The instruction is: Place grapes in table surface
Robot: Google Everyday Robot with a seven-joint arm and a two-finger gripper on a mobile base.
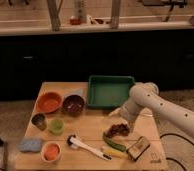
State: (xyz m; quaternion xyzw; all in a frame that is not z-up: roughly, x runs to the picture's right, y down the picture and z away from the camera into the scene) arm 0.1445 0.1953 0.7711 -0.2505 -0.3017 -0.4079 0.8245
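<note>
The grapes point(118, 130), a lumpy dark reddish bunch, lie on the light tan wooden table surface point(92, 126) right of centre, just above a long green vegetable point(113, 145). My gripper point(121, 120) at the end of the white arm point(160, 106) sits directly above and behind the grapes, close to them or touching. The arm comes in from the right edge of the camera view.
A green tray point(110, 91) stands at the back. A dark maroon bowl point(73, 105) and an orange bowl point(49, 102) sit at the left, with small cups point(56, 125), an orange cup point(51, 151), a blue sponge point(30, 145), a white brush point(85, 146) and a wooden block point(139, 148).
</note>
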